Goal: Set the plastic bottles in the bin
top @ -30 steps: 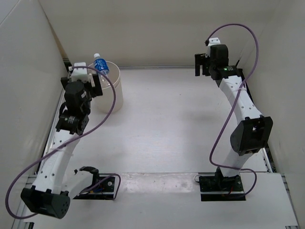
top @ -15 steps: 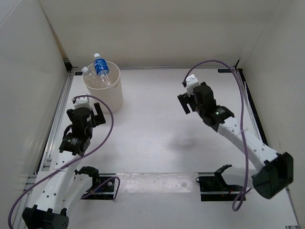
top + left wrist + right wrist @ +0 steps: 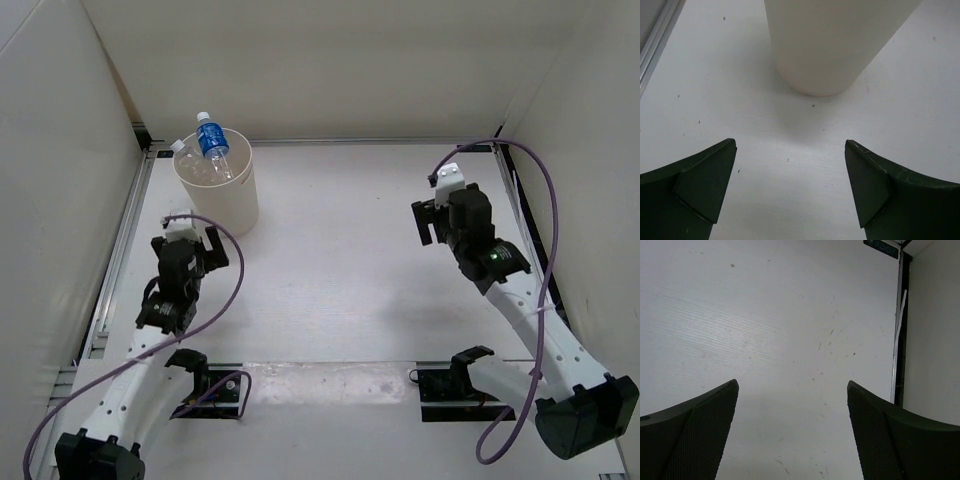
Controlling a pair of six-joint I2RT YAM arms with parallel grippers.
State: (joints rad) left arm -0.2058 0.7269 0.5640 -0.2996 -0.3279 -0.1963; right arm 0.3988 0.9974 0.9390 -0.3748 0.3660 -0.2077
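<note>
The cream-white bin (image 3: 236,196) stands at the back left of the table. A blue-labelled bottle (image 3: 211,141) sticks up out of it, with another clear bottle (image 3: 185,151) leaning at its left rim and more clear plastic inside. My left gripper (image 3: 197,245) is open and empty, just in front of the bin; the bin's wall (image 3: 835,45) fills the top of the left wrist view. My right gripper (image 3: 432,222) is open and empty over bare table at the right; its wrist view shows only tabletop between the fingers (image 3: 695,432).
White walls enclose the table at the back and both sides. A metal rail (image 3: 128,235) runs along the left edge and a dark strip (image 3: 527,222) along the right. Purple cables loop from both arms.
The left gripper has pulled back from the bin's rim toward the near edge and lowered. The right arm swung from the back right toward the middle, then back to the right.
</note>
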